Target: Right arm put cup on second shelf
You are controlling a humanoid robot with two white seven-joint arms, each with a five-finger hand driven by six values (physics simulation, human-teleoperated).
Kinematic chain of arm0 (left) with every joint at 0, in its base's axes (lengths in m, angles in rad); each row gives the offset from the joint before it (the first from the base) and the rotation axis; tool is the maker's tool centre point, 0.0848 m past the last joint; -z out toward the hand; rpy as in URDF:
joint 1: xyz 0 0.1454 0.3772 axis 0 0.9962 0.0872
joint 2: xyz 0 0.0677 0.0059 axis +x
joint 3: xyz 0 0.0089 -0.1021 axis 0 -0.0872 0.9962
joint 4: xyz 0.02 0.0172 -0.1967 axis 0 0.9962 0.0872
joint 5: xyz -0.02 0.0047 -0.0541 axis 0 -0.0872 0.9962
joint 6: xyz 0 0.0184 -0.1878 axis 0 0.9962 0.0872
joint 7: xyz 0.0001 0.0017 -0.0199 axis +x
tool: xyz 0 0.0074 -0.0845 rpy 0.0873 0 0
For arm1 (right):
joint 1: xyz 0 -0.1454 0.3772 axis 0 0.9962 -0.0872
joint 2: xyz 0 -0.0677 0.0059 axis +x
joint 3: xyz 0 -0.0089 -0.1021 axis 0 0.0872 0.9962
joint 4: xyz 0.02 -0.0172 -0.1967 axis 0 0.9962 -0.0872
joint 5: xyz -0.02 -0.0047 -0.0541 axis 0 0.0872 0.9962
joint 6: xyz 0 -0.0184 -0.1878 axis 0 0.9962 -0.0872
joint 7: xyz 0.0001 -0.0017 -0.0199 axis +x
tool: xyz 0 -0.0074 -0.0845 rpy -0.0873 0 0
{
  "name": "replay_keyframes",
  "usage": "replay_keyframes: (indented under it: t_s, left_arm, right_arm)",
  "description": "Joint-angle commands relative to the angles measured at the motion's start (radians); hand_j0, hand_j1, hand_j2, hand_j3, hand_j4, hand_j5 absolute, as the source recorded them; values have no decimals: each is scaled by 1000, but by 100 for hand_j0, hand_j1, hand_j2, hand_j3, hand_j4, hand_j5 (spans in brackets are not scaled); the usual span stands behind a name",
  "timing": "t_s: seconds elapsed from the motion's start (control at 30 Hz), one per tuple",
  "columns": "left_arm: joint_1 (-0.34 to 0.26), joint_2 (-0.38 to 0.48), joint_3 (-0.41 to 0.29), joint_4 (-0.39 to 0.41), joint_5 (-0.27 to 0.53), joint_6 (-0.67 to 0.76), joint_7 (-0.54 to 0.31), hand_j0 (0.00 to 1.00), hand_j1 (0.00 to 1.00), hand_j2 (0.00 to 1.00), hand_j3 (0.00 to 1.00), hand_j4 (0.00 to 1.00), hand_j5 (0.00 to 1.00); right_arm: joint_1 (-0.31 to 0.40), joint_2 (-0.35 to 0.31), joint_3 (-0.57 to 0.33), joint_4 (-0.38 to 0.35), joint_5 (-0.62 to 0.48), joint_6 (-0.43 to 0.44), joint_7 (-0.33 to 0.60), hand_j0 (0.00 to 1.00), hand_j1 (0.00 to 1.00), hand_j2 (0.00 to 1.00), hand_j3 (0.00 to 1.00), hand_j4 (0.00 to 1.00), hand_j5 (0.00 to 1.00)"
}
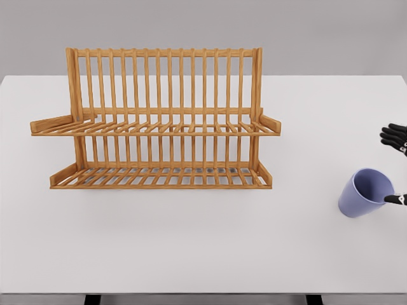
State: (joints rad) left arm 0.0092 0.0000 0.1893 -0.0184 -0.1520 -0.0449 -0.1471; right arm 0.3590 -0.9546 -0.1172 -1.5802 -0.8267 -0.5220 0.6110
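A lavender cup (pixel 362 194) rests on the white table (pixel 191 241) at the far right, tipped so that its mouth faces up and to the right. My right hand (pixel 388 165) enters at the right edge, mostly cut off by the frame. Its black fingers (pixel 394 136) are spread above the cup and apart from it, while the thumb tip (pixel 394 199) sits at the cup's rim; the hand is open. The wooden two-tier rack (pixel 159 121) stands in the middle-left, with an upper shelf (pixel 156 129) and a lower shelf (pixel 159 178), both bare. The left arm is out of view.
The rack's tall slatted back (pixel 162 79) rises behind the shelves. The table's front edge (pixel 203 293) runs along the bottom of the view. Bare table lies between the rack's right end and the cup.
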Motion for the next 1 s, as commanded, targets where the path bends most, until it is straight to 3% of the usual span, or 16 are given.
replay_keyframes:
  t_s: [0.0,0.3,0.97]
  left_arm:
    - [0,0,-1,0,0,0,0,100,100,100,100,100,100]
    - [-2,0,-1,0,0,0,0,100,100,100,100,100,100]
    - [0,0,-1,0,0,0,0,100,100,100,100,100,100]
  right_arm:
    - [0,16,-2,11,-3,0,0,100,100,100,100,100,100]
    - [5,31,-1,22,40,-26,0,100,100,100,100,100,100]
    - [20,82,-2,54,-8,-10,0,100,100,100,100,100,100]
